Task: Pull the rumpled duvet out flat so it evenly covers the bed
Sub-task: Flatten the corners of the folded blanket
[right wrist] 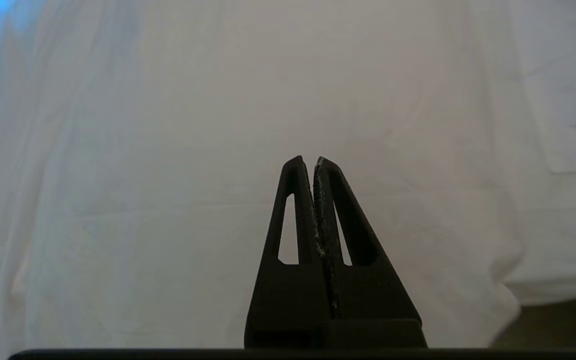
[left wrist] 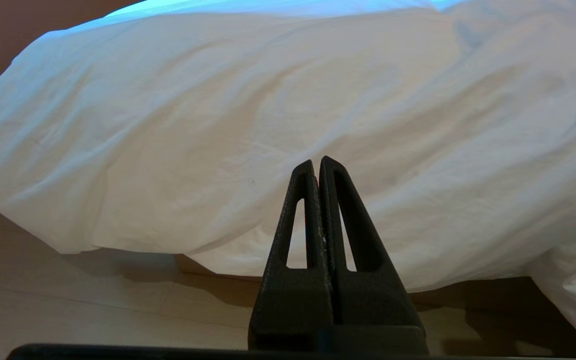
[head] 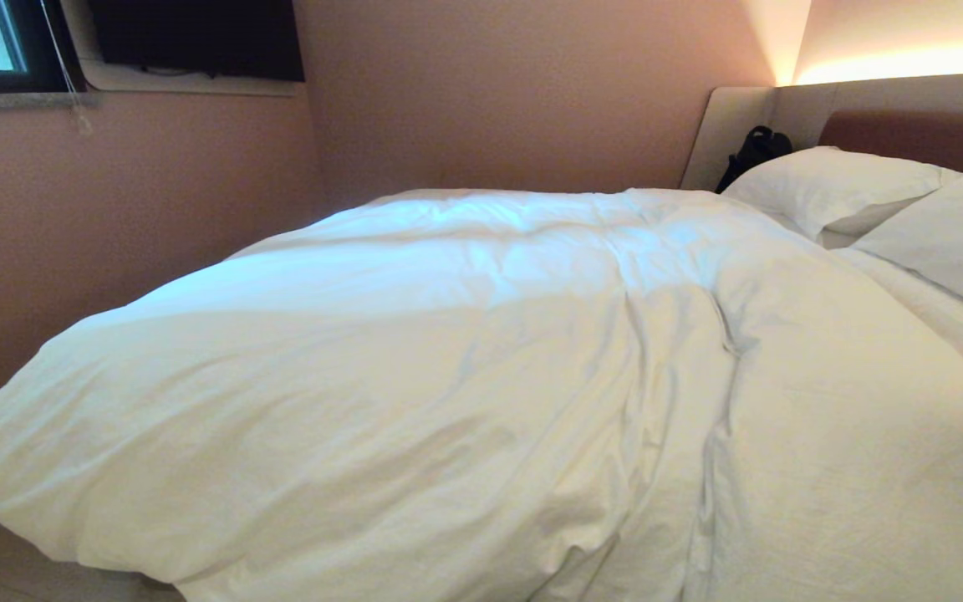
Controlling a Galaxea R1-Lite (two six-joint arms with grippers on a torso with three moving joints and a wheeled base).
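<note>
the duvet (head: 465,376) lies heaped over the bed (left wrist: 208,267), bulging toward the foot end, with a long crease running through its middle and its near edge spilling over the side toward the floor (left wrist: 68,310). it looks soft, puffy and fairly light but bulky, so it should slide easily over the sheet while sagging and bunching wherever it is pulled; the best hold is probably a pinch of the hanging hem or a corner, not the rounded top. no brand, label or writing can be read anywhere. the left gripper (left wrist: 316,165) hangs low by the bedside, its jaws pressed together on nothing. the right gripper (right wrist: 308,162) points at the duvet's white cloth, jaws likewise closed and empty. beyond lie two pillows (head: 833,188) against the headboard (head: 908,104), a black bag (head: 753,150) beside them.
</note>
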